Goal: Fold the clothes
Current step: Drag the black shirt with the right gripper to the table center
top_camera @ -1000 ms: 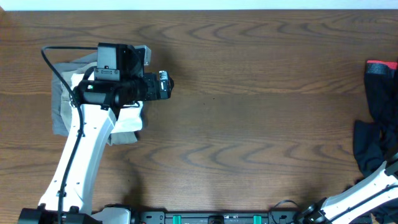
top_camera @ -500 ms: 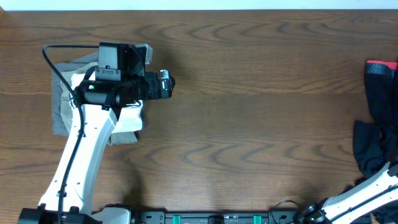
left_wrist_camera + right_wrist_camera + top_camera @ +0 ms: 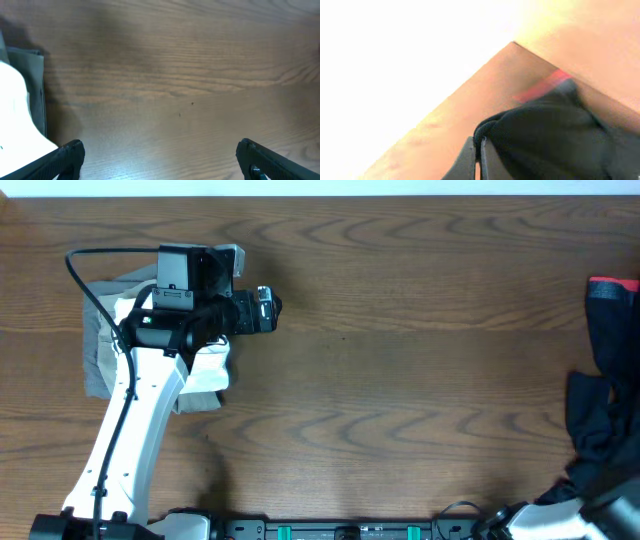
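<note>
Dark clothes (image 3: 603, 395) lie bunched at the table's right edge, with a red-trimmed part (image 3: 612, 284) at their top. In the right wrist view my right gripper (image 3: 479, 152) is shut on a fold of this black fabric (image 3: 555, 132); the pinched edge sticks up between the fingers. Only part of the right arm (image 3: 560, 515) shows overhead. A folded grey and white stack (image 3: 100, 350) sits at the left under my left arm. My left gripper (image 3: 268, 308) hovers just right of it, open wide (image 3: 160, 156) over bare wood, holding nothing.
The wooden table (image 3: 400, 380) stretches between the two piles. In the left wrist view the stack's white layer (image 3: 12, 115) and grey edge (image 3: 36, 90) show at the left. The table's corner (image 3: 512, 45) lies beyond the black fabric.
My right gripper has shut on the black fabric, and its arm has risen out of the overhead view. The left gripper shifted slightly and stayed open.
</note>
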You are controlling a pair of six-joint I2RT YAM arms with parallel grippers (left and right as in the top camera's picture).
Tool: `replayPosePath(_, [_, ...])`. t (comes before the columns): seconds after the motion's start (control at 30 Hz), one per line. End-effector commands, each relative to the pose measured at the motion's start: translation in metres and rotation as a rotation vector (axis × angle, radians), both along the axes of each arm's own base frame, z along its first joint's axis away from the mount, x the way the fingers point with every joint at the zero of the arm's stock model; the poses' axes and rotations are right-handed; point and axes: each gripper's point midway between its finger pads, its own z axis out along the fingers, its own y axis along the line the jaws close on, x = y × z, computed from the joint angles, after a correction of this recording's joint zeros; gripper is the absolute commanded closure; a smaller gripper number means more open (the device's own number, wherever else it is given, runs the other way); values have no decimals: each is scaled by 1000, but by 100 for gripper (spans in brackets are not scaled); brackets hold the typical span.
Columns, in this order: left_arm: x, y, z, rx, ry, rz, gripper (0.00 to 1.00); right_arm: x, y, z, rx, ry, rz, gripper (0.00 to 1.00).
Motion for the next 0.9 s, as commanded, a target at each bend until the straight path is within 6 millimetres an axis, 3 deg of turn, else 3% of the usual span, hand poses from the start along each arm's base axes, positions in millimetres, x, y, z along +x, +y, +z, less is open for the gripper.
replayPosePath(0.0, [8,1,10,7,-37,4,2,24,87,42,61,-119,280,99])
replayPosePath(0.17, [10,21,24,92,-89,84,2,50,207,70,70,-186,612,99])
replayPosePath(0.3, [6,32,42,123,-147,126,2,61,300,80,64,-217,835,99])
replayPosePath(0.43, [-3,44,60,165,-196,176,2,57,401,75,-4,-223,1073,99])
replayPosePath(0.53, [-10,47,67,171,-207,183,2,54,456,58,-32,-171,1144,99])
replayPosePath(0.63, [-14,47,66,173,-195,183,2,52,496,30,-66,-94,1180,96])
replayPosePath(0.73, [-19,48,60,179,-167,179,2,49,524,5,-92,-33,1233,60])
replayPosePath(0.8, [-20,48,59,184,-159,176,2,49,528,-7,-109,-5,1250,50])
replayPosePath(0.87, [-21,48,58,185,-153,175,2,55,515,-16,-123,39,1194,44])
